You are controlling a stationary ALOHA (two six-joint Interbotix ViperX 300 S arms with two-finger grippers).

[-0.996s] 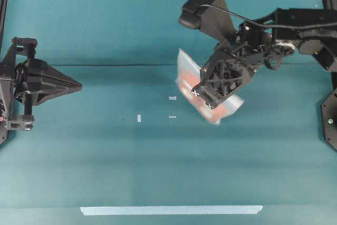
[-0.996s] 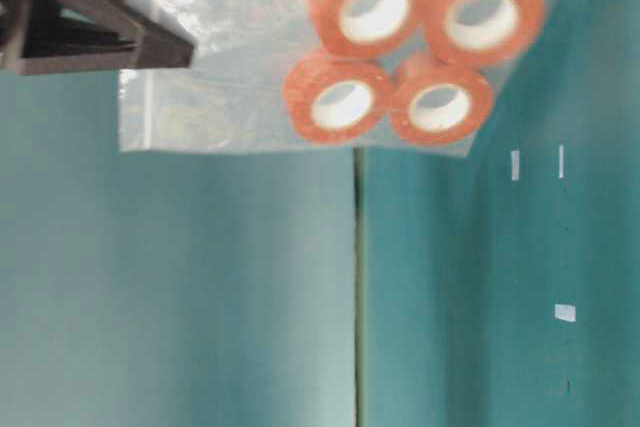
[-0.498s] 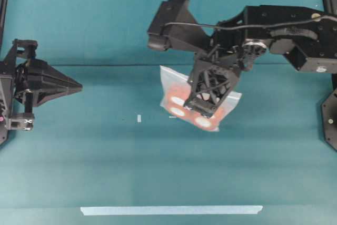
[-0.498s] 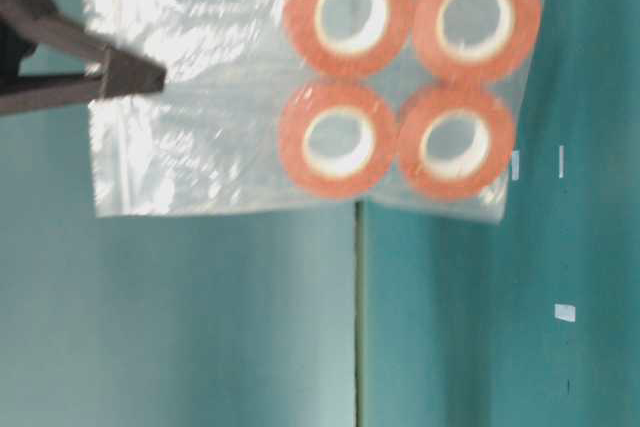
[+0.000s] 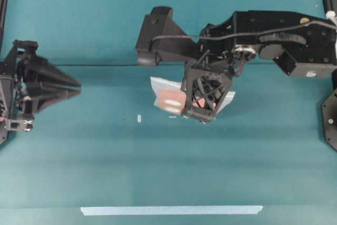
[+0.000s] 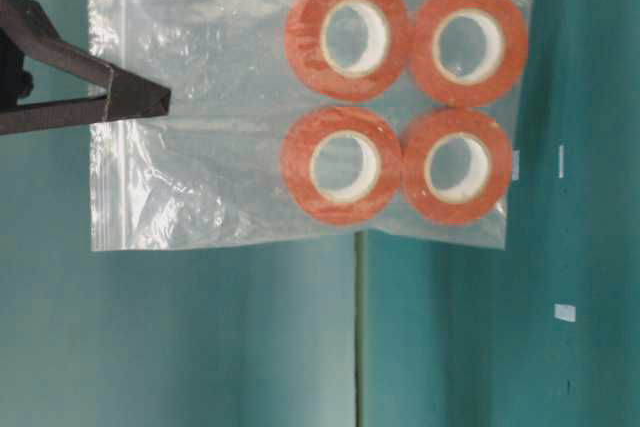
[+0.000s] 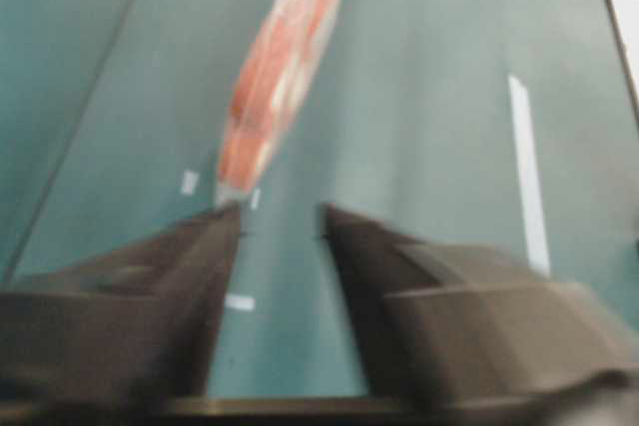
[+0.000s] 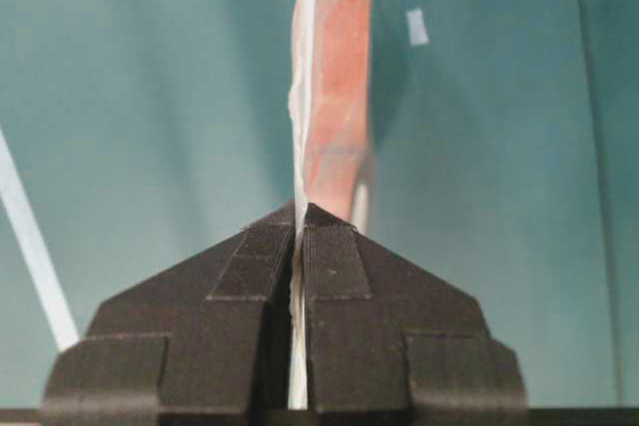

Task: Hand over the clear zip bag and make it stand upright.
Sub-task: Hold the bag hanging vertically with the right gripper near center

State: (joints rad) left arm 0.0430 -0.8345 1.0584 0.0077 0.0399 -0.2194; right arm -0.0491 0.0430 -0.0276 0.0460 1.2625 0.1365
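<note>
One clear zip bag [image 6: 300, 112], four tape rolls [image 6: 347, 36], two hands

The left gripper [image 5: 73, 88] has opened — the clear zip bag [image 6: 300, 112] carried leftward.

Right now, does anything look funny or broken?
Nothing looks broken or spilled. The bag hangs in the air, pinched at its zip end by the right end effector, with four orange tape rolls packed at its other end. The left end effector waits open, apart from it.

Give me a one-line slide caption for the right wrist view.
Right gripper pinches the clear zip bag by its edge, tape rolls hanging edge-on above the teal table.
</note>
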